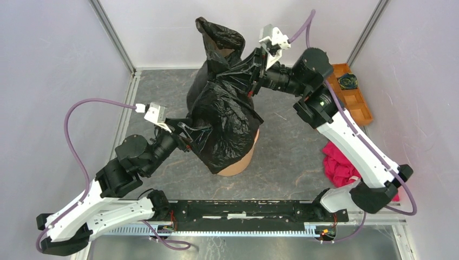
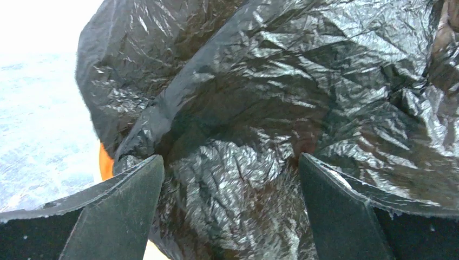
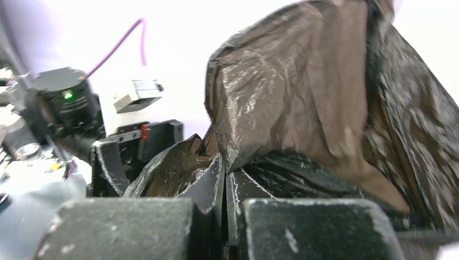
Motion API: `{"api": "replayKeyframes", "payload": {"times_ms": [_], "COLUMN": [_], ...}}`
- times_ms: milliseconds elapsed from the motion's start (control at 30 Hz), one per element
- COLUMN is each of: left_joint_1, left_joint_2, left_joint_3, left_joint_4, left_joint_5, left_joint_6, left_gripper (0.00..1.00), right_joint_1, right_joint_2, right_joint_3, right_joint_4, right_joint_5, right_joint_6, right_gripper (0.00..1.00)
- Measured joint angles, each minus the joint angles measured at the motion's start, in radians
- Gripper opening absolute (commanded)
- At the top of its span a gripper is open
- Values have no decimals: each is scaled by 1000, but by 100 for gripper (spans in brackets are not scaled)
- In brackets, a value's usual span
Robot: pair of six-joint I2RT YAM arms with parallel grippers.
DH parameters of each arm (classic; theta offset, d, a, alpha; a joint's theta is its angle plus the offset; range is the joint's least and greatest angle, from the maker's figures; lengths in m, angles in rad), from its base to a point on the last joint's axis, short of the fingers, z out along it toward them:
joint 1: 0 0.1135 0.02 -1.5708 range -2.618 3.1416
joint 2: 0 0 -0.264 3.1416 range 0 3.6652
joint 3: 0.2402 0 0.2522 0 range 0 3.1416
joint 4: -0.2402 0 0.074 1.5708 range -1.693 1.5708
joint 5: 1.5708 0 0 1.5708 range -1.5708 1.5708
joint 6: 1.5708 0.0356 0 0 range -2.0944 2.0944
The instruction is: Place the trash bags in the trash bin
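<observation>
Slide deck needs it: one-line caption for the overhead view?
Right gripper pinches crinkled black plastic trash bag draped over round orange bucket; left gripper open beside it.

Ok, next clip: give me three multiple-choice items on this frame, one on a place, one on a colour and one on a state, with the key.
1. Where is the bag relative to the bin?
A) flat beside it
B) wholly inside it
C) draped over it

2. What colour is the crumpled cloth?
A) pink-red
B) blue
C) white

3. Which end effector is shut on the bag?
A) left
B) right
C) both

Key:
1 C: black film covers the bin's top, and only its orange lower wall shows.
2 A: the top view shows it pink-red.
3 B: the right end effector pinches film between closed fingers. The left end effector stands open, with film showing between its fingers.
</observation>
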Motion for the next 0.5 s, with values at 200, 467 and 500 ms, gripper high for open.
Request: {"api": "replayKeyframes", "payload": {"times_ms": [200,467,500], "left_joint_1": [0,0,0], "left_joint_2": [-19,43,67], "left_joint_3": [20,106,116], "left_joint_4": [-48,-52,-53], "left_joint_5": [-43,155,212], "left_joint_6": [0,6,7], "left_gripper": [96,77,76], "right_joint_1": [-2,-5,-7], "right_joint_2": [-210,-170,-160], "right_joint_3": [-311,-286,-280], "right_joint_4": [39,27,22], "right_joint_5": [237,446,478], "right_joint_6": [64,68,72], "right_gripper": [1,1,1]}}
